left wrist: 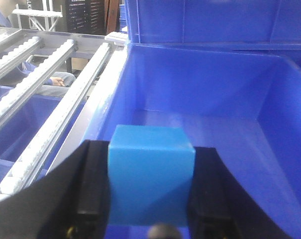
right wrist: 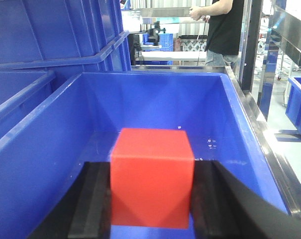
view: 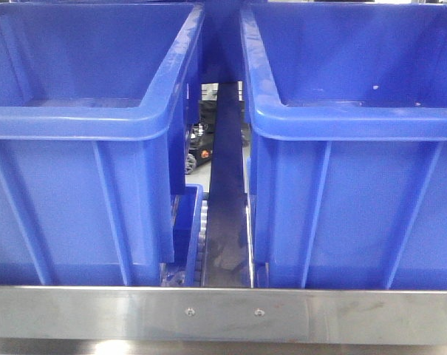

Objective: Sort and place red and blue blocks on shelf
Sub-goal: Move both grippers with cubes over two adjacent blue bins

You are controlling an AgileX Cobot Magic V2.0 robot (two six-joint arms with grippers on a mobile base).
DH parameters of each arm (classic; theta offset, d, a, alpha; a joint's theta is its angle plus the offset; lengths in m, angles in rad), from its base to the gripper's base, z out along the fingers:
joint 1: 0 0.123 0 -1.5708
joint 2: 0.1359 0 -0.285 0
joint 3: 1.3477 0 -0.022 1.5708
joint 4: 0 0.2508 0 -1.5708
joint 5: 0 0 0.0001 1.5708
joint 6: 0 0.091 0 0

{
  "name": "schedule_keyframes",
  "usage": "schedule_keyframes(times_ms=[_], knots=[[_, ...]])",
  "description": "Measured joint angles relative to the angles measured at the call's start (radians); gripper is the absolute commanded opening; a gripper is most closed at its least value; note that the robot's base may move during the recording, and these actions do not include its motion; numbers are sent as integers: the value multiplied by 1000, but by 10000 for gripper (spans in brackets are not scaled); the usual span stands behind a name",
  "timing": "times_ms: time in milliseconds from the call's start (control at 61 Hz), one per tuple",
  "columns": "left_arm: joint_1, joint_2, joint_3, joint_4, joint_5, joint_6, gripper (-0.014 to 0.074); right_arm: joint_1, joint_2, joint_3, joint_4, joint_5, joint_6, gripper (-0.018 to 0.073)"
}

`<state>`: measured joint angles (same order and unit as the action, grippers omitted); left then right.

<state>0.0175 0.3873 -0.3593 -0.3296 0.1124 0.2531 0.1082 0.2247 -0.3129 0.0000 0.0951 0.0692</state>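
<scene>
In the left wrist view my left gripper [left wrist: 149, 199] is shut on the blue block [left wrist: 151, 174] and holds it above the floor of a large blue bin [left wrist: 269, 84]. In the right wrist view my right gripper [right wrist: 150, 199] is shut on the red block [right wrist: 151, 177] and holds it over the inside of another large blue bin [right wrist: 50, 149]. The shelf's brushed-steel front rail [view: 97, 314] with two small screws runs along the bottom of the front view. Neither gripper nor block shows in the front view.
Two large blue bins [view: 83, 118] [view: 356, 118] stand side by side on the shelf with a narrow gap [view: 224, 222] between them. Roller tracks [left wrist: 46, 94] run left of the left bin. A person [right wrist: 225, 30] stands behind the right bin.
</scene>
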Motion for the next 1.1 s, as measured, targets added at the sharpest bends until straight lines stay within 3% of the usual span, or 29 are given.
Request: schedule_keyframes(times_ms=[1097], knots=[[0,0,0,0,0,0,135,0,0,0,0,0,0,57]])
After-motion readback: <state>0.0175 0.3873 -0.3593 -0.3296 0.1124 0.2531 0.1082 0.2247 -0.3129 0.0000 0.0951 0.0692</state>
